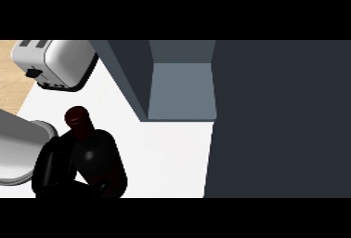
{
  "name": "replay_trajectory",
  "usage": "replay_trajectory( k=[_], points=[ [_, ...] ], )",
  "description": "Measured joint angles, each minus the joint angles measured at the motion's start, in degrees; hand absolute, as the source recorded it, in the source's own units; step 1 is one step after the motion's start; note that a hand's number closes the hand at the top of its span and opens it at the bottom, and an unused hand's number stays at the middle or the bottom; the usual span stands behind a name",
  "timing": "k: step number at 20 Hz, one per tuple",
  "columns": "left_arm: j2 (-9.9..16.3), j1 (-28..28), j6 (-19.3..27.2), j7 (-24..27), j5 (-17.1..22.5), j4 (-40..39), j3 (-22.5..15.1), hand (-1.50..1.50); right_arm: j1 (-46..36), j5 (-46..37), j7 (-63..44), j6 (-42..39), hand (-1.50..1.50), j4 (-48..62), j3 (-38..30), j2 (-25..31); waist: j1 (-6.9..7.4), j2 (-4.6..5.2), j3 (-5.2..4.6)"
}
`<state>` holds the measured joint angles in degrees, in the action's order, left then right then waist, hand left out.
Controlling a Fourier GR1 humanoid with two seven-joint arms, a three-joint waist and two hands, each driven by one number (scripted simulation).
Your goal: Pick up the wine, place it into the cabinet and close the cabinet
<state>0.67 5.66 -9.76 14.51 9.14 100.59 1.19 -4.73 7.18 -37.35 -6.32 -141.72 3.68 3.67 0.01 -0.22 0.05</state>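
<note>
The wine bottle (77,120) is black with a dark red top, poking up out of my left hand (79,162). That black hand is curled round the bottle's body but leaves much of it in view, low at the left over the white counter (168,153). A silver canister (21,144) comes in from the left edge. The cabinet (182,88) stands open at the top middle, right of and beyond the bottle, its grey-blue inside showing nothing in it. Its dark door (281,121) is swung out and fills the right side. My right hand does not show.
A silver toaster (58,62) sits at the upper left, on the counter's far side next to the cabinet's left wall (126,74). A strip of wooden surface (15,79) shows beyond the counter's left edge.
</note>
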Motion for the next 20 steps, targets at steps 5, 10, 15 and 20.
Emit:
replay_trajectory(
  k=[5, 10, 15, 20],
  points=[
    [-0.35, -3.48, 5.61, -7.54, -1.23, 4.08, -5.77, 1.50, -0.10, -0.16, 0.51, -0.14, -1.50, 0.23, -0.03, -0.25, -0.23, 0.08, -0.01],
    [-0.56, -7.00, 11.42, -11.35, -0.94, 5.76, -12.43, 1.50, -0.62, 0.17, 0.33, -0.65, -1.50, 0.63, -1.48, 0.35, -0.30, 0.12, -0.03],
    [-0.63, -14.32, 21.85, -15.70, -1.13, 5.81, -19.36, 1.50, -0.07, 0.40, 0.38, -0.93, -1.50, 0.37, -1.51, 0.19, -0.56, 0.12, -0.02],
    [-0.65, -21.54, 30.70, -19.06, -0.81, 3.82, -23.95, 1.50, 1.04, 0.79, 1.57, -2.18, -1.50, 0.43, -2.76, 0.41, -0.65, 0.14, -0.02]
  ],
)
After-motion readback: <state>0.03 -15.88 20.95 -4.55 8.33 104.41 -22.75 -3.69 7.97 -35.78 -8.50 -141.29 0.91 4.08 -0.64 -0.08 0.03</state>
